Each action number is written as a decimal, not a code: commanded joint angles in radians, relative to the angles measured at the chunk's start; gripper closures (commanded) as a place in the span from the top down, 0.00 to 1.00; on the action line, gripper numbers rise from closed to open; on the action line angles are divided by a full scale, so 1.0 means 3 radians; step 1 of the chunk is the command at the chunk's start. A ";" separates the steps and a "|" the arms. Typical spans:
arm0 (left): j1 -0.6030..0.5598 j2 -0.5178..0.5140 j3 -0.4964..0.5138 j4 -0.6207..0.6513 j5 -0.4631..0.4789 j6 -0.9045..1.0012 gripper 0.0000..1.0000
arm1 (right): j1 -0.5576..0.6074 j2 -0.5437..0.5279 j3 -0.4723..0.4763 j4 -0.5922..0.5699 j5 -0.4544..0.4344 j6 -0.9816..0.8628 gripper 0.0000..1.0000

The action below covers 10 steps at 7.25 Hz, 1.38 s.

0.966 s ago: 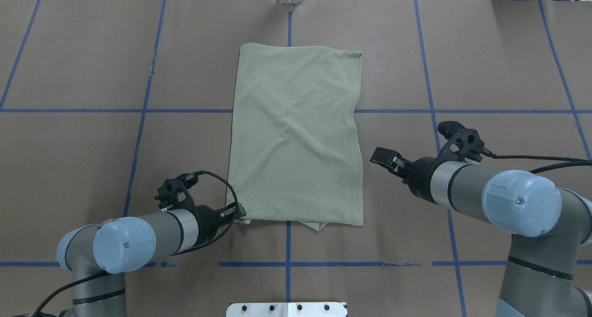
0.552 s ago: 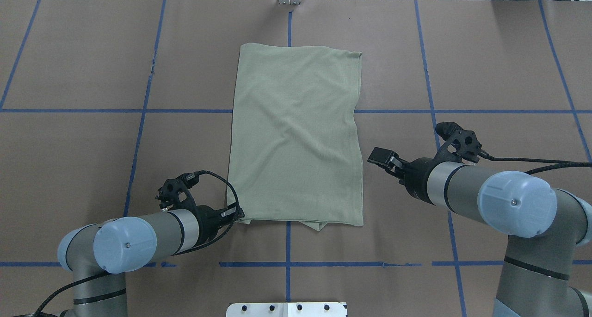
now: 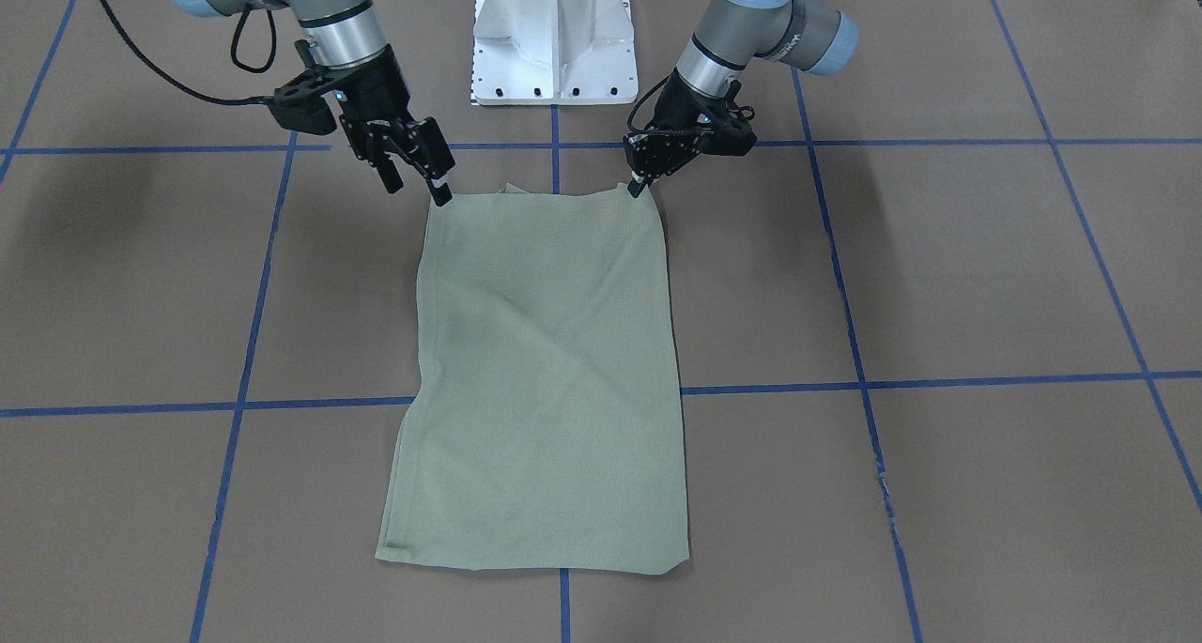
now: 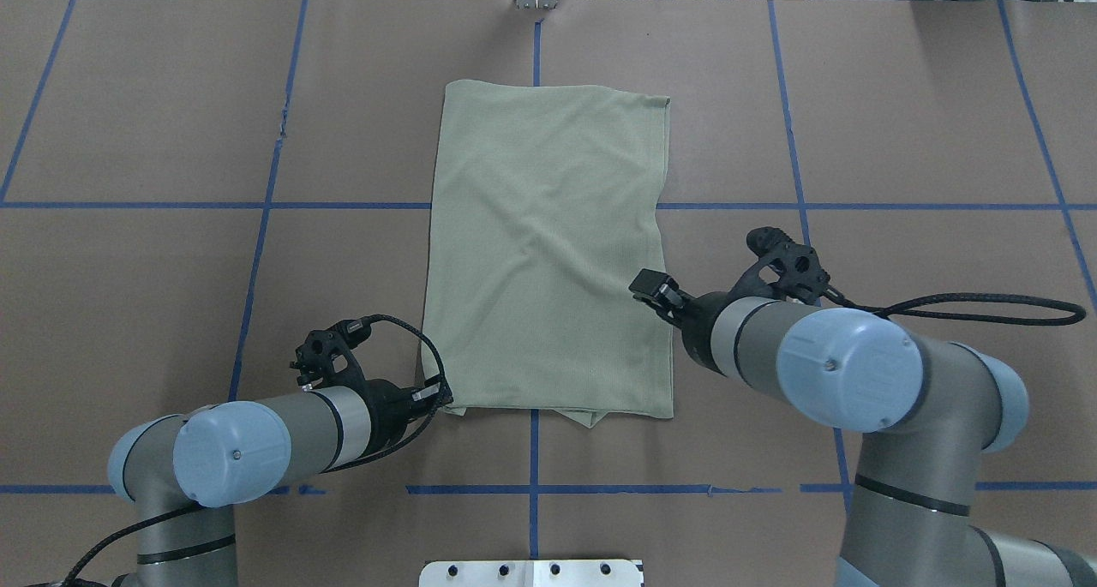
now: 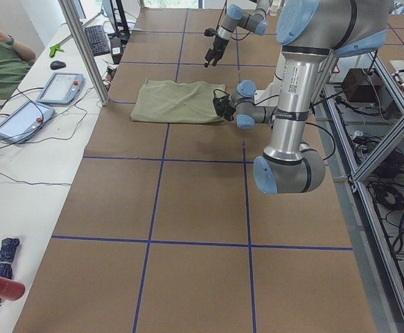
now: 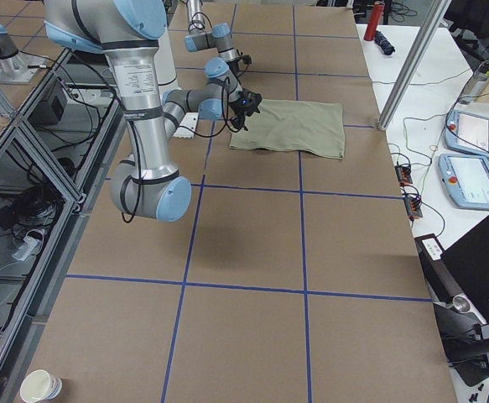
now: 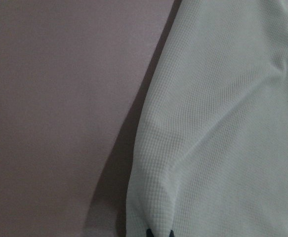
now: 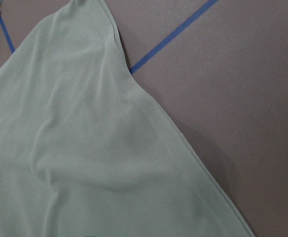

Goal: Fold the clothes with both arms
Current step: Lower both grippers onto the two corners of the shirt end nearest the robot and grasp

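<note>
Sage-green shirt (image 4: 548,244) lies folded flat on the surface (image 4: 171,270). The left hand (image 3: 640,186) pinches the corner beneath it. The right hand (image 3: 417,191), spread open, hovers just above the neighbouring corner.

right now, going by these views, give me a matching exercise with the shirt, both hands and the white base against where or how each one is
Things:
1. shirt
2. left hand
3. right hand
4. white base

Places or states:
a. open, raised above the shirt's right side
b. low at the shirt's near left corner, tips pinched on the cloth
c. lying flat, folded into a long rectangle
d. at the robot's edge of the table, between the two arms

Pairs: 1-c, 2-b, 3-a, 4-d
</note>
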 commanded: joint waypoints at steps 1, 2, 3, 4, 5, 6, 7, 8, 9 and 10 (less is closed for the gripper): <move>0.0000 0.0000 -0.0027 0.0000 0.0005 0.0000 0.00 | -0.0250 0.0192 -0.0241 -0.0239 -0.0204 0.0138 0.97; 0.0000 0.0000 -0.0027 0.0000 0.0000 0.0000 0.00 | -0.0292 0.0263 -0.0374 -0.0245 -0.0235 0.0280 0.96; 0.0000 -0.0005 -0.0032 0.0000 0.0005 0.0000 0.00 | -0.0322 0.0370 -0.0512 -0.0245 -0.0256 0.0352 0.89; 0.0000 -0.0005 -0.0037 0.0000 0.0005 0.0000 0.00 | -0.0353 0.0397 -0.0559 -0.0255 -0.0246 0.0576 0.77; 0.0000 -0.0005 -0.0037 0.0000 0.0005 0.0000 0.00 | -0.0384 0.0397 -0.0600 -0.0250 -0.0251 0.0598 0.75; 0.0000 -0.0005 -0.0037 0.0000 0.0005 0.0000 0.00 | -0.0414 0.0392 -0.0641 -0.0250 -0.0251 0.0599 0.76; 0.0000 0.0000 -0.0037 0.0000 0.0005 0.0000 0.00 | -0.0420 0.0392 -0.0722 -0.0250 -0.0251 0.0599 0.77; 0.0000 0.0000 -0.0037 0.0000 0.0005 0.0000 0.00 | -0.0420 0.0392 -0.0733 -0.0250 -0.0256 0.0568 0.78; 0.0000 0.0000 -0.0037 0.0000 0.0005 -0.0005 0.00 | -0.0420 0.0392 -0.0733 -0.0255 -0.0256 0.0563 0.79; 0.0000 0.0000 -0.0037 0.0000 0.0005 0.0000 0.00 | -0.0425 0.0392 -0.0733 -0.0255 -0.0251 0.0563 0.79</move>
